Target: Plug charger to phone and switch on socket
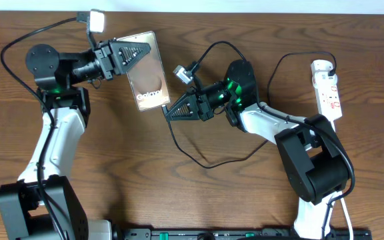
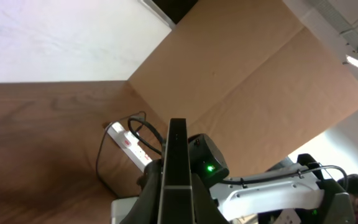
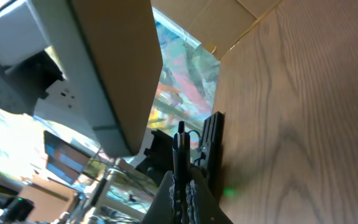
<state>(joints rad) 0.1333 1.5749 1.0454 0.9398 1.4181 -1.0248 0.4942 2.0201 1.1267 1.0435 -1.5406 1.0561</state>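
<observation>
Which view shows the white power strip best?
Overhead: the power strip lies in plain view along its full length, red marks showing. The left wrist view catches the power strip small and distant. The right wrist view does not show it.

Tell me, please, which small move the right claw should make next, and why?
Probably ease the right claw slightly toward the phone, lining up the tip of the charger with the phone's bottom edge. The left claw grips the phone, and the tip sits just beside that edge, seemingly not yet inserted.

Brown wooden table (image 1: 145, 173), cardboard box (image 2: 260, 81)
</observation>
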